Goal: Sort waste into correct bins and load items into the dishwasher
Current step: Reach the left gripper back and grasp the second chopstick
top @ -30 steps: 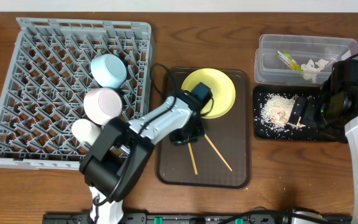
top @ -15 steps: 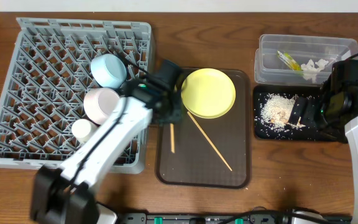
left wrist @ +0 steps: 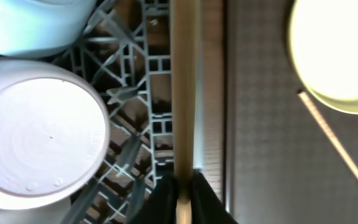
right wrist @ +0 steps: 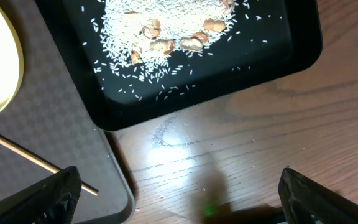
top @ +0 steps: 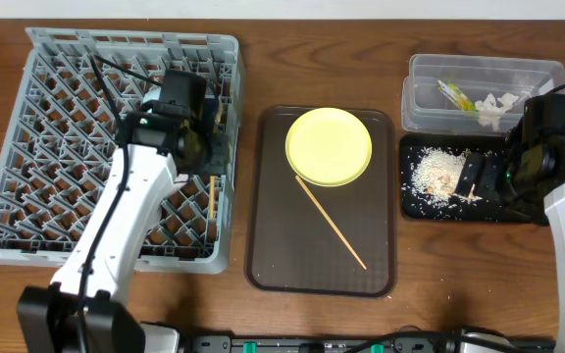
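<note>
My left gripper (top: 211,169) is shut on one wooden chopstick (top: 211,196) over the right side of the grey dish rack (top: 57,108). In the left wrist view the jaws (left wrist: 183,190) clamp this chopstick (left wrist: 184,87) above the rack's grid (left wrist: 157,134). The pink bowl (left wrist: 36,130) and the blue bowl (left wrist: 36,25) sit beside it. The cup is hidden under the arm. The second chopstick (top: 332,224) and the yellow plate (top: 329,147) lie on the brown tray (top: 292,255). My right gripper (right wrist: 182,199) is open and empty above the table beside the black tray (right wrist: 303,50).
The black tray (top: 415,201) holds rice scraps (top: 437,172). The clear tub (top: 420,98) behind it holds the wrapper (top: 451,93) and white paper bits (top: 498,103). The right arm (top: 557,167) hangs over the black tray's right end.
My left arm has swung left from the brown tray's edge to over the rack, carrying the chopstick. It now covers the bowls in the overhead view. The right arm has not moved.
</note>
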`<action>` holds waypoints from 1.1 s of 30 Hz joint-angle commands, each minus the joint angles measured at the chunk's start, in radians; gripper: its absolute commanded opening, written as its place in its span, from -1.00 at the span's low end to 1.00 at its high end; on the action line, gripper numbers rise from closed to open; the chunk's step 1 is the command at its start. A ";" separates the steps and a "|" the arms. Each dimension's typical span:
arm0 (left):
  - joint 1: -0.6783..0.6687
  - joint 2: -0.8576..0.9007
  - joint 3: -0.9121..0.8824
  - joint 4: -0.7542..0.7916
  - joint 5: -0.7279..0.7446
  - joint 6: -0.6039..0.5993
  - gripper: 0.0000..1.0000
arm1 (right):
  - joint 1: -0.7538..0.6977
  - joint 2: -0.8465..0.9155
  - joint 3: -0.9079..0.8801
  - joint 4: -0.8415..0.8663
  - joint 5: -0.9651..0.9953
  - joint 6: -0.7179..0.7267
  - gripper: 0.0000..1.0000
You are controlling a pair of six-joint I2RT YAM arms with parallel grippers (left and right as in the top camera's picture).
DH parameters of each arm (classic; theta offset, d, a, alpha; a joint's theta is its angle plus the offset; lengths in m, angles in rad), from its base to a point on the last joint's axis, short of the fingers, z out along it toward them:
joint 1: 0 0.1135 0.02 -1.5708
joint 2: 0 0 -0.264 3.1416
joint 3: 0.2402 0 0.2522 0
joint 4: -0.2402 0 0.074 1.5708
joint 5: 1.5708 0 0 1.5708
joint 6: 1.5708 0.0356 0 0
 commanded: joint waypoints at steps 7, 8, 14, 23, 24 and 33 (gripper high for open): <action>0.012 0.084 0.013 -0.004 -0.006 0.036 -0.39 | -0.009 -0.007 0.017 -0.001 0.006 -0.008 0.98; 0.012 0.079 0.013 -0.005 -0.005 0.031 -0.36 | -0.009 -0.007 0.017 -0.001 0.006 -0.008 0.98; -0.026 0.018 0.014 -0.010 0.206 -0.117 -0.12 | -0.009 -0.007 0.017 -0.001 0.006 -0.008 0.98; -0.270 0.030 -0.042 0.134 0.189 -0.280 0.10 | -0.009 -0.007 0.017 -0.001 0.006 -0.008 0.98; -0.301 0.038 -0.045 0.145 0.151 -0.325 0.10 | -0.009 -0.007 0.017 -0.002 0.006 -0.008 0.99; -0.523 0.184 -0.048 0.206 -0.032 -0.629 0.20 | -0.009 -0.007 0.017 -0.005 0.005 -0.008 0.99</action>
